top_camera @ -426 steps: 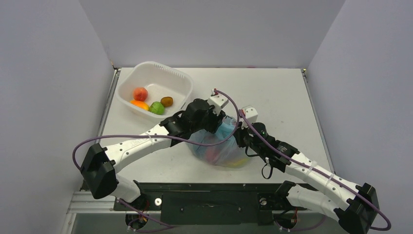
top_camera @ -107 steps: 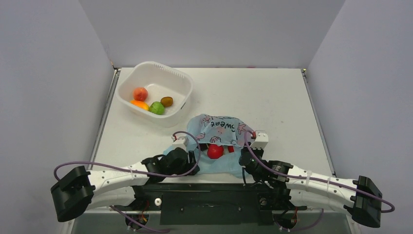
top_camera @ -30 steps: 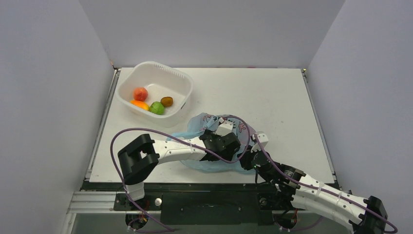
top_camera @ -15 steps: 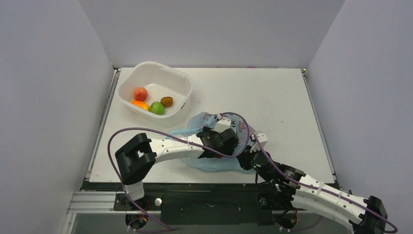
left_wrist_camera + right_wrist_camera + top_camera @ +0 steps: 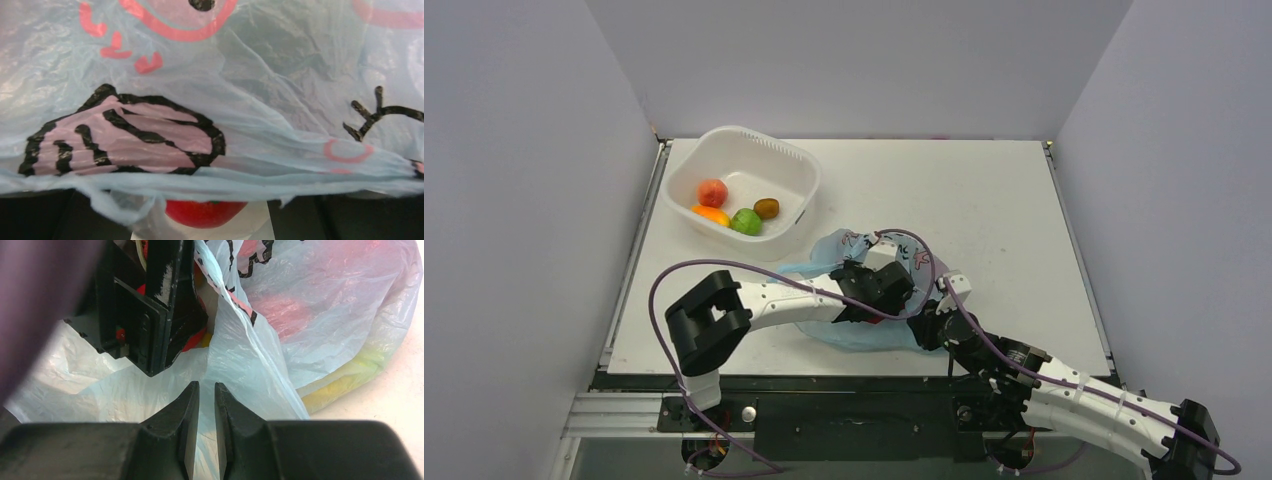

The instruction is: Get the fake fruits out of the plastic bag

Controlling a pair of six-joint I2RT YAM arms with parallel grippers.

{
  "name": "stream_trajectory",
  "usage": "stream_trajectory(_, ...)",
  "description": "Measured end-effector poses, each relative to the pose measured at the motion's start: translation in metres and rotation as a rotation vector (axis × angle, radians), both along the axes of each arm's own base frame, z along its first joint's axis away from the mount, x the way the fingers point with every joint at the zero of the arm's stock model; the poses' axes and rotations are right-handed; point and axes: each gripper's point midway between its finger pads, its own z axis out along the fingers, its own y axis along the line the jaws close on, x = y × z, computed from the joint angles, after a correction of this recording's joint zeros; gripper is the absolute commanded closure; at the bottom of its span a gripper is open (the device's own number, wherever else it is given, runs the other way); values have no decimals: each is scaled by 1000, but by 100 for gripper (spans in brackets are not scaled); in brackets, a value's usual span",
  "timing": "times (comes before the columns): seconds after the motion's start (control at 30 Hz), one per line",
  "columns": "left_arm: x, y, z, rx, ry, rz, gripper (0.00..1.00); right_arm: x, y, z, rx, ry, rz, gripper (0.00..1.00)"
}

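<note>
Fingers [image 5: 186, 405] of the right gripper [image 5: 206, 390] pinch the thin, crinkly light-blue printed plastic bag [image 5: 260, 375]; the left gripper [image 5: 879, 285] sits in its mouth, spread wide. Loose film draped over the glossy red plastic fruit [image 5: 205, 212] inside could get grabbed instead, dragging the bag

White table [image 5: 984, 190], pale lilac walls [image 5: 854, 60] on three sides, even light.

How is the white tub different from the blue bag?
The white tub is stiff and plain; the blue bag is thin, crinkly film with cartoon prints. The tub stands open and untouched at the far left; the bag lies at the near side, pinched by the right gripper. Both hold toy fruit.
</note>
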Motion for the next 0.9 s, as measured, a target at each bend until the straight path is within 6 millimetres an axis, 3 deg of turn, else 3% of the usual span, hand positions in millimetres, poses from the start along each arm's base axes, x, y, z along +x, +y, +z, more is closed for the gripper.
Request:
stream_trajectory(0.1,-3,-1,-5,13,5,-4,35,0,0,0,0,0,0,85)
stream_trajectory(0.17,-4,-1,-5,15,2,-6,61,0,0,0,0,0,-1,85)
stream_trajectory(0.3,-8,-3,-2,25,-2,-18,83,0,0,0,0,0,-1,85)
stream_trajectory(0.43,-9,-12,10,1,-15,-31,100,0,0,0,-1,-3,-2,85)
stream_trajectory(0.53,-10,-15,27,-40,-25,-47,100,0,-1,0,-4,-7,-6,85)
stream_trajectory(0.63,-14,-20,61,-127,-42,-78,100,2,-2,0,-8,-12,-16,85)
stream_trajectory(0.77,-23,-20,127,-301,-71,-135,100,5,-6,0,-15,-17,-46,85)
stream_trajectory(0.9,-24,-7,181,-500,-96,-177,100,7,-10,-2,-26,-18,-74,85)
